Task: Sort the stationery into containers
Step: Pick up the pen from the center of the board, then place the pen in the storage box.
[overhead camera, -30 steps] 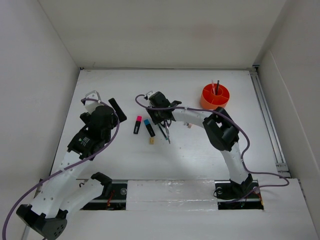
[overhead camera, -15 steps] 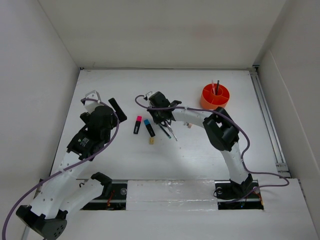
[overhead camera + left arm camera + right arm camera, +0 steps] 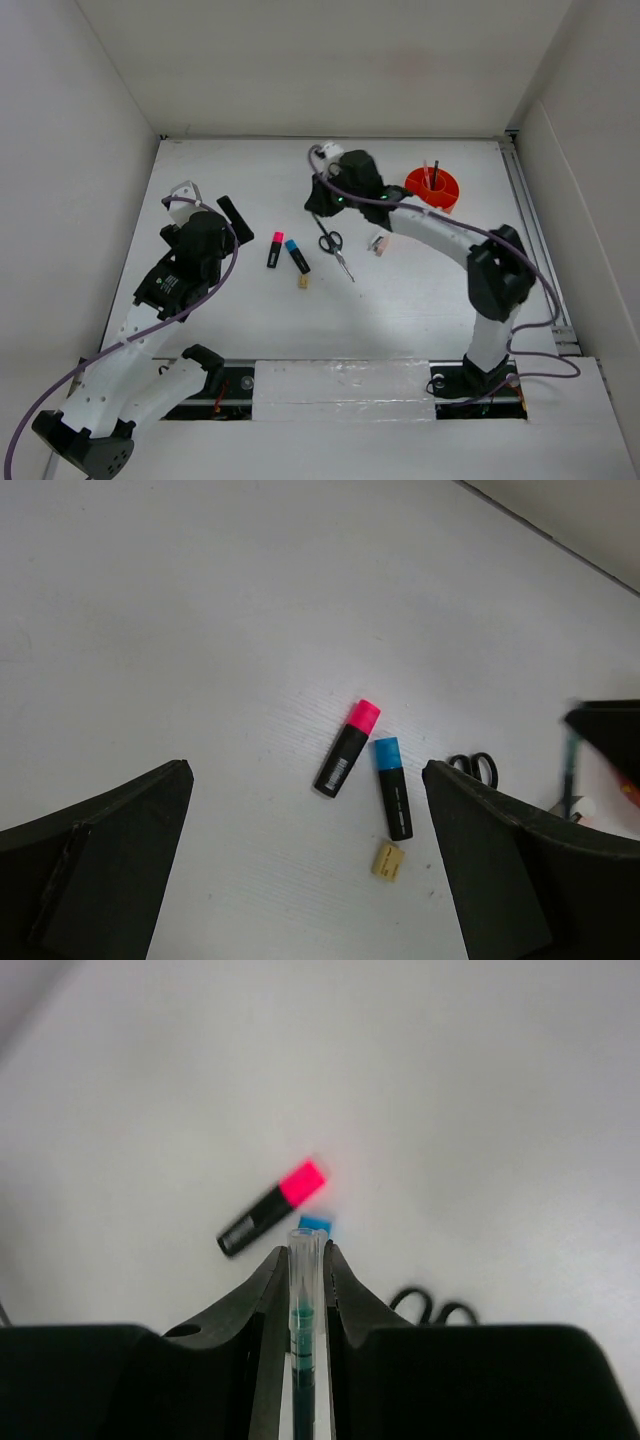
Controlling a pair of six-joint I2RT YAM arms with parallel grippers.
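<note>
My right gripper is shut on a thin clear pen with dark teal ink, held up off the table; in the top view this gripper hangs just beyond the black-handled scissors. Below it lie a pink-capped highlighter and a blue-capped highlighter. A yellowish eraser and a whitish eraser rest nearby. The orange container stands at the back right with pens upright in it. My left gripper is open above the left of the table, holding nothing.
White walls close in the table on three sides. A metal rail runs along the right edge. The right arm's forearm stretches between the container and the whitish eraser.
The right gripper closed on the pen beside the scissors, lifted it, and moved up and towards the back. The scissors stayed on the table. The left arm has not moved.
</note>
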